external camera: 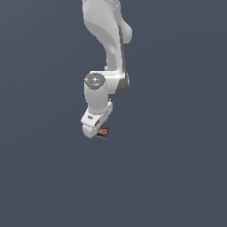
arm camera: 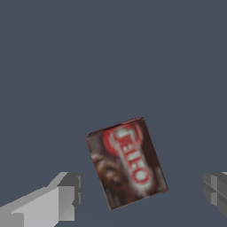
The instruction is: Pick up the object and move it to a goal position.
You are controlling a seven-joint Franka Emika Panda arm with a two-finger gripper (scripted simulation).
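Plain slate-blue ground everywhere, flat and unmarked in both views, with no edge or horizon to be made out.

On the box [arm camera: 127,162]: a dark brown-black face, a red label running along its length, and pale letters set on the red. Readable in the wrist view as something close to "JELLO", though blurred, so not certain. Beside the label a brown mottled patch, too soft to make out. No other writing legible; a small dark mark on the white housing of the arm in the exterior view, too small to read.

Relative to the box: the end effector [arm camera: 142,197] reaches down over it with fingers spread wide, one pale finger [arm camera: 66,197] off one long side and the other finger [arm camera: 217,193] off the opposite side. Clear gaps between each finger and the box, so nothing gripped. Box turned somewhat askew to the line between the fingers, nearer the first finger than the second.

In the exterior view, the box [external camera: 103,131] shows as a tiny red-and-dark speck peeking out just beside the lower tip of the white end effector [external camera: 95,131], toward the exterior view's right of it. Whether the box rests on the ground there cannot be told. White arm rising above the box, up out of the frame.
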